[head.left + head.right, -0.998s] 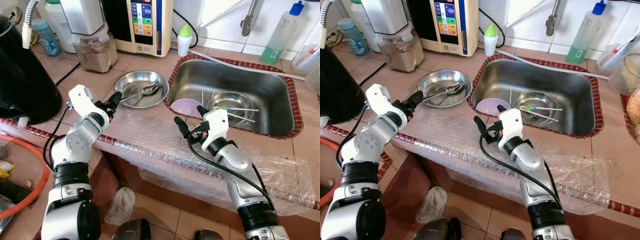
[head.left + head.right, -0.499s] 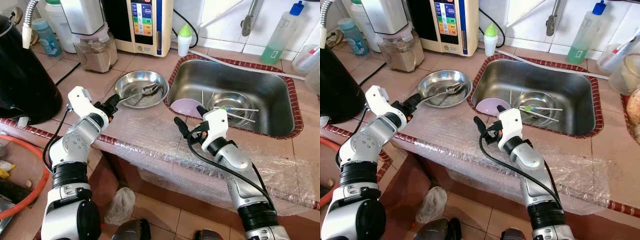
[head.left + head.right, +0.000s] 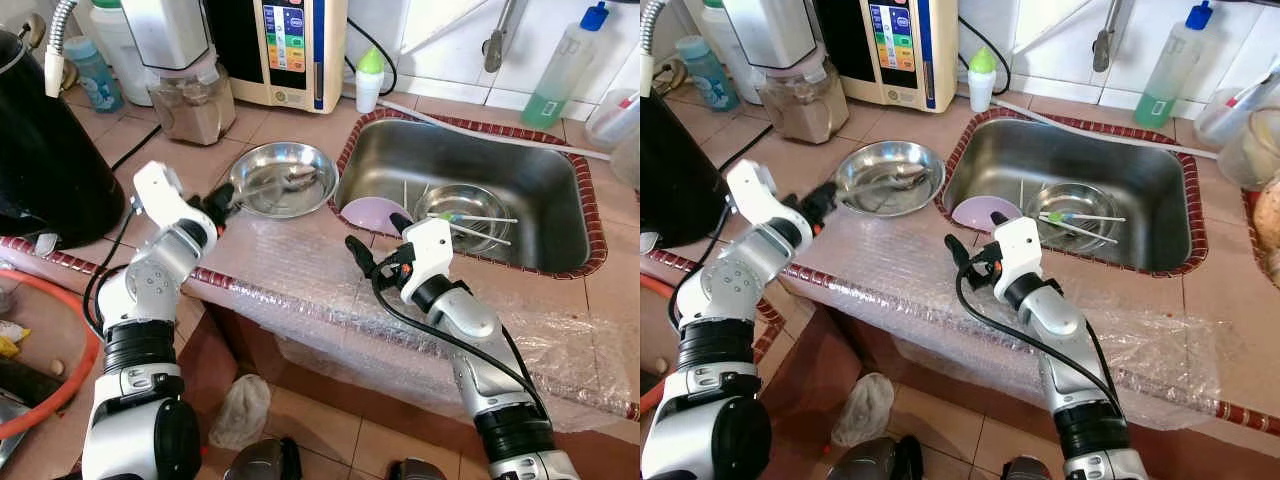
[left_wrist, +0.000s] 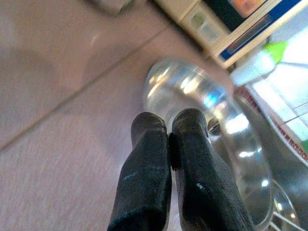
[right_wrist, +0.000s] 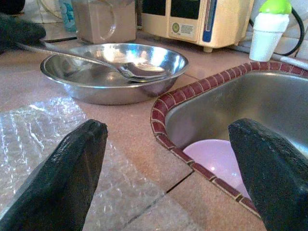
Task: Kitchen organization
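Stainless steel is what you are dealing with here: a spoon [image 5: 130, 67] lies with its head inside the shallow steel bowl [image 3: 284, 178] on the tiled counter [image 3: 300, 125], just beside the sink's [image 3: 560, 215] red-trimmed rim, and its handle runs out over the bowl's edge toward your left gripper [image 3: 222, 202]. In the right wrist view the handle's end disappears into a dark fingertip, so your left gripper looks to be pinching it; the left wrist view shows its two black fingers [image 4: 144, 168] pressed together with no gap, though the thin handle itself cannot be made out between them. That grip at the far end of the handle suits drawing the spoon out of the bowl, which I judge to be the step in hand. Your right gripper [image 3: 375, 240] hovers over the bubble wrap [image 3: 290, 265] spread on the counter's front edge, near the sink corner, with its jaws spread wide and nothing between them, probably staged to work in the sink. Inside the sink a purple plate [image 3: 366, 212] leans against the near wall, and a second steel bowl [image 3: 460, 215] holds chopsticks [image 3: 480, 225] and a green-tipped utensil. Behind the bowl stand a blender [image 3: 185, 70] and a microwave oven [image 3: 285, 50].
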Motion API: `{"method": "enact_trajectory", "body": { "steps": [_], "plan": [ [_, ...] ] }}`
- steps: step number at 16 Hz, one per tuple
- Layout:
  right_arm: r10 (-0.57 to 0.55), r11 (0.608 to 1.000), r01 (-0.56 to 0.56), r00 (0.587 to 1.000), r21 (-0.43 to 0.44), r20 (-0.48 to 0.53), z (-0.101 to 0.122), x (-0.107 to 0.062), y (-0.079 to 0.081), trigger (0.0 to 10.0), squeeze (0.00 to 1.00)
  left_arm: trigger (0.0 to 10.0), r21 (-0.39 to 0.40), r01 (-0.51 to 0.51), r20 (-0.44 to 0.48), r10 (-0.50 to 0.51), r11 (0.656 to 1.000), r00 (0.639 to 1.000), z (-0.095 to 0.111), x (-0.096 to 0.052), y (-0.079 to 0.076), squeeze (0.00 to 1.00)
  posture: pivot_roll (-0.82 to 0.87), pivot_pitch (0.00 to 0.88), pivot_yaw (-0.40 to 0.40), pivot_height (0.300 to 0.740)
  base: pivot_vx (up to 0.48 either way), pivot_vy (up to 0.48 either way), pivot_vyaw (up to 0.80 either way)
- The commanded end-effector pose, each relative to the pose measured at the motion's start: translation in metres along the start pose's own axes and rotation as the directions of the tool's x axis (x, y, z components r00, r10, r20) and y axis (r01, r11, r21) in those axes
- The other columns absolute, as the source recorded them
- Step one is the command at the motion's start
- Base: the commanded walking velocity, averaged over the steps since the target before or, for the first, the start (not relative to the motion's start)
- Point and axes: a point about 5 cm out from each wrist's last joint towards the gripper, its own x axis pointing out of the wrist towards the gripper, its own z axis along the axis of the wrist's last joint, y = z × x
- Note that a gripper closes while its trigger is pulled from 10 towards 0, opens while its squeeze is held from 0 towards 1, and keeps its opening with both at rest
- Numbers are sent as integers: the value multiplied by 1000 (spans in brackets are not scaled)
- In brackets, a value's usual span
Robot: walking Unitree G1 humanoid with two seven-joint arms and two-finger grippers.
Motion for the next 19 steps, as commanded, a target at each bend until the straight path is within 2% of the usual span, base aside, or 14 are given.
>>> {"method": "enact_trajectory", "body": {
  "steps": [1, 3, 4, 5, 6, 7, 9, 11, 13, 15, 16, 19],
  "plan": [
    [15, 1000, -15, 1000, -4, -4, 1, 2, 1, 10000, 0, 0, 63, -15, 28, 13, 998, 1000, 7, -1, -1, 0, -9, 27, 73, 740, 0, 0, 0],
    [17, 1000, -17, 1000, -2, -8, 0, 3, 2, 10000, 0, 0, 139, -15, 63, 6, 990, 998, 13, -3, -5, 0, -9, 24, 69, 740, 0, 0, 0],
    [21, 1000, -21, 1000, -5, -9, 0, 3, 2, 10000, 0, 0, 250, -12, 100, -13, 968, 995, 20, -4, -11, 0, -7, 21, 67, 740, 0, 0, 0],
    [22, 1000, -22, 1000, -8, -7, 0, 4, 2, 10000, 0, 0, 321, -2, 124, -40, 947, 991, 25, -5, -16, 0, -5, 21, 66, 740, 0, 0, 0],
    [19, 1000, -20, 1000, -13, -2, 2, 4, 1, 10000, 0, 0, 465, 49, 122, -119, 884, 985, 25, -6, -26, 0, -5, 21, 66, 740, 0, 0, 0],
    [23, 1000, -23, 1000, -17, 4, 3, 5, 1, 10000, 0, 0, 494, 86, 108, -160, 865, 981, 24, -6, -32, 0, -6, 20, 66, 740, 0, 0, 0],
    [24, 998, -23, 999, -51, 23, 8, 6, -1, 10000, 0, 0, 587, 193, 69, -287, 786, 956, 24, -7, -54, 0, -9, 20, 67, 740, 0, 0, 0],
    [-29, 995, 34, 998, -94, 61, 14, 6, -10, 10000, 0, 0, 675, 254, 67, -401, 693, 914, 31, -11, -81, 0, -10, 20, 69, 740, 0, 0, 0],
    [-60, 989, 70, 996, -134, 73, 16, 5, -16, 10000, 0, 0, 726, 293, 56, -478, 623, 877, 30, -13, -100, 0, -10, 19, 71, 740, 0, 0, 0],
    [-69, 982, 83, 993, -169, 91, 19, 5, -18, 10000, 0, 0, 741, 388, -19, -561, 548, 828, 18, -17, -116, 0, -12, 19, 74, 740, 0, 0, 0],
    [-87, 975, 108, 990, -197, 112, 22, 5, -20, 10000, 0, 0, 737, 430, -59, -583, 522, 810, 11, -19, -121, 0, -13, 19, 75, 740, 0, 0, 0],
    [-146, 935, 195, 972, -295, 182, 33, 5, -28, 10000, 0, 0, 733, 475, -115, -600, 486, 791, -1, -19, -125, 0, -13, 18, 77, 740, 0, 0, 0]
  ]
}}
